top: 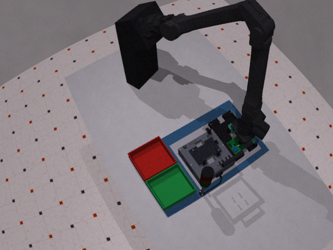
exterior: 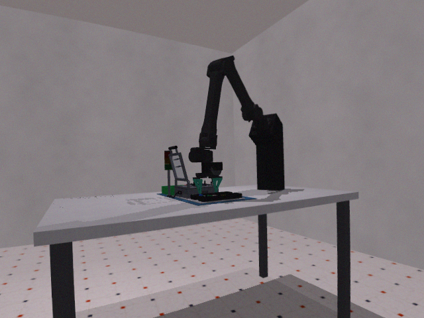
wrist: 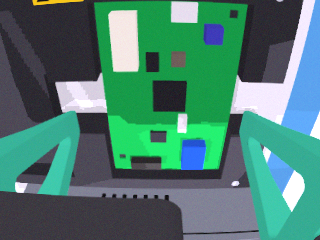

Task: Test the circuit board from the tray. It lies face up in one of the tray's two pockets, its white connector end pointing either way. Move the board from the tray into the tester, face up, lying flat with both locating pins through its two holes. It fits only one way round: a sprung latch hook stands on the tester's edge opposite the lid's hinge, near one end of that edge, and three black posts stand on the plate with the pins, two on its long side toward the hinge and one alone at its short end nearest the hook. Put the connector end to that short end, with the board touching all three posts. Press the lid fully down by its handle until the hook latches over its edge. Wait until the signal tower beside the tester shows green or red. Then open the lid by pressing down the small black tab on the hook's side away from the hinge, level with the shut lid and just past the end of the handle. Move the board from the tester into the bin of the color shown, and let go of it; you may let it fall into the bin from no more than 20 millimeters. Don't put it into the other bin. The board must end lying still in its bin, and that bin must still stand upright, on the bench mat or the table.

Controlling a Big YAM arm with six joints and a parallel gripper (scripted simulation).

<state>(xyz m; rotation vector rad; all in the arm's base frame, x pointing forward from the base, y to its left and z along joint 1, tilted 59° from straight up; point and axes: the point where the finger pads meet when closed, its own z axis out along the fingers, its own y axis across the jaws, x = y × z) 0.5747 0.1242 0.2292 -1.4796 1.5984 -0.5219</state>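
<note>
The green circuit board (wrist: 170, 87) lies face up in a pocket of the black tray (top: 228, 126), with its white connector block at the far end in the wrist view. It also shows in the top view (top: 235, 146). My gripper (wrist: 159, 121) is open, low over the board's near end, with one teal finger on each side of the board and apart from it. The gripper also shows in the exterior view (exterior: 207, 185). The grey tester (top: 207, 153) stands beside the tray with its lid (exterior: 177, 167) raised. The signal tower (top: 206, 176) shows no bright light.
The red bin (top: 152, 157) and the green bin (top: 170, 185) stand side by side on the blue bench mat, beyond the tester from the tray. The arm's black base (top: 138, 45) stands at the table's back.
</note>
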